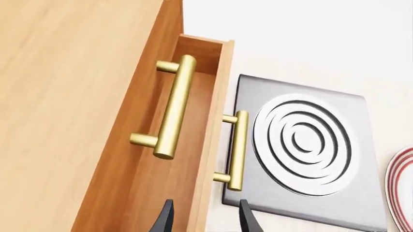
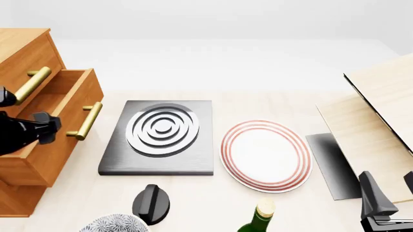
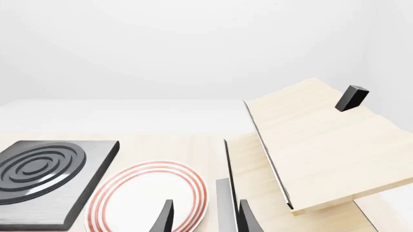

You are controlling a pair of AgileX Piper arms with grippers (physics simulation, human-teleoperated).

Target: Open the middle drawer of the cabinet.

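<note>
**Middle drawer already pulled out, left hand apart from its handle**

Pale wood is covering the table (image 2: pixel 277 212), and a plain white background is standing behind it. At the left edge of the front view the cabinet (image 2: pixel 19 53) is rising above everything else. Its middle drawer (image 2: pixel 61 121) is sticking well out from the front, so that the inside of the box is showing from above. The brass bar handle (image 2: pixel 86 121) is pointing toward the grey burner plate (image 2: pixel 161 137), which is lying beside a red-rimmed plate (image 2: pixel 266 154).

The left hand (image 1: pixel 205 217) is waiting just behind that handle with its two fingers spread and nothing between them. The right hand (image 3: pixel 205 217) is also spread and empty, far away on the other side, near the pale wood boards (image 2: pixel 380 111).

I am judging the main work as done, because the drawer is clearly open. What is remaining is perhaps only a further pull, if the full length is wanted, and moving the left arm away.
</note>
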